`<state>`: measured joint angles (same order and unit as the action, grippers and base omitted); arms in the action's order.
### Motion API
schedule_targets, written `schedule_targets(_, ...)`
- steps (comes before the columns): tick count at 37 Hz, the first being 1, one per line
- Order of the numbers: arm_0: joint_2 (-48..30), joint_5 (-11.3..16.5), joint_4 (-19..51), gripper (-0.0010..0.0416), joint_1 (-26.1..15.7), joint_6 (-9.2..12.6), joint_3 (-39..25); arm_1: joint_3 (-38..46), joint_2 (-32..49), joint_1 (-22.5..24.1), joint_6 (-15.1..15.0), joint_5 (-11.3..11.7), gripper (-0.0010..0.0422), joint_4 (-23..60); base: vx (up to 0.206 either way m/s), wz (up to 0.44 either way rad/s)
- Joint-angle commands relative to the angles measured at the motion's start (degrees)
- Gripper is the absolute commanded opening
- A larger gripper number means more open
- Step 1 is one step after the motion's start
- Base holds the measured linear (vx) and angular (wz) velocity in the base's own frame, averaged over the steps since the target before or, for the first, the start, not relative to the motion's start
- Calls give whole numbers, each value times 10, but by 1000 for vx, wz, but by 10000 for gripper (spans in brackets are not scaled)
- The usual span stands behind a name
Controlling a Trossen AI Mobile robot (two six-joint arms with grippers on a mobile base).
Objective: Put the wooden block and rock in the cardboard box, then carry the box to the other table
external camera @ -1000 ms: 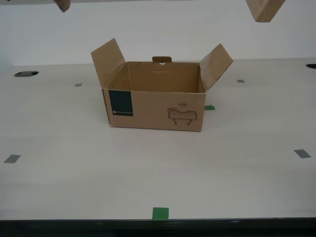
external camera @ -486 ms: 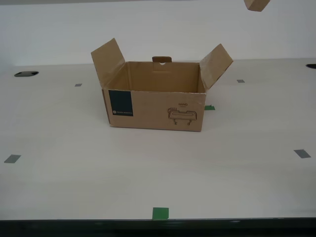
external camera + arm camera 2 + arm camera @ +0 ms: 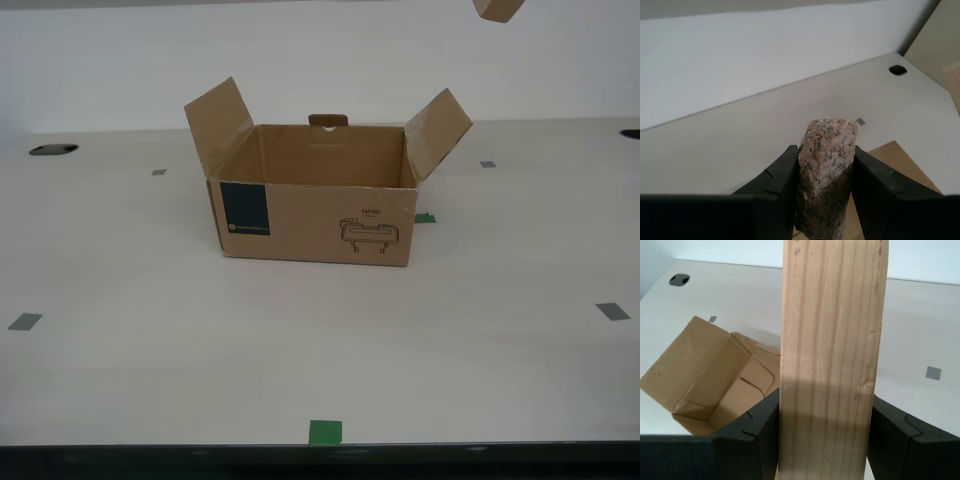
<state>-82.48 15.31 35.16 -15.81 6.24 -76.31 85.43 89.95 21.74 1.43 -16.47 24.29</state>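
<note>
You've got the wooden block (image 3: 832, 360) clamped tight in my first gripper (image 3: 822, 440), dark jaws pressed flat against both long sides, the block standing straight up between them. Below it, through that wrist camera, the cardboard box (image 3: 715, 385) sits open on the beige table (image 3: 920, 320), inside bare as far as you can see. My second gripper (image 3: 822, 192) has the rock (image 3: 826, 170) pinched between its jaws, speckled pink stone poking out past the tips, and a corner of brown cardboard shows beneath it.

In the exterior view the box (image 3: 315, 195) rests mid-table, both side flaps splayed up and outward, the rear tab standing, the dark teal label toward the exterior view's left of its front face and the line drawing toward the right. Up at the top edge, toward the exterior view's right, only a tan corner of the block (image 3: 497, 9) peeks into view, high above the box and off to its right. Grey tape squares (image 3: 611, 311) dot the tabletop, and a green one (image 3: 325, 432) sits at the near edge.
</note>
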Motion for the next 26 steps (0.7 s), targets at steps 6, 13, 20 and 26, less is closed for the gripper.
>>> schedule_targets(6, 0, 38, -2, -1, -8, 16, 0, 61, 47, 30, -22, -3, -1, 111, 0, 0)
schedule_targets(13, 0, 46, 5, -1, -13, 28, 0, 102, 79, 48, -24, -3, -1, 193, 0, 0)
schedule_targets(20, -7, 46, 5, -1, -21, 30, 3, 116, 106, 62, -26, -3, -1, 222, 0, 0)
schedule_targets(26, -29, 46, -10, -1, -40, 30, 3, 115, 131, 76, -30, -4, -1, 229, 0, 0)
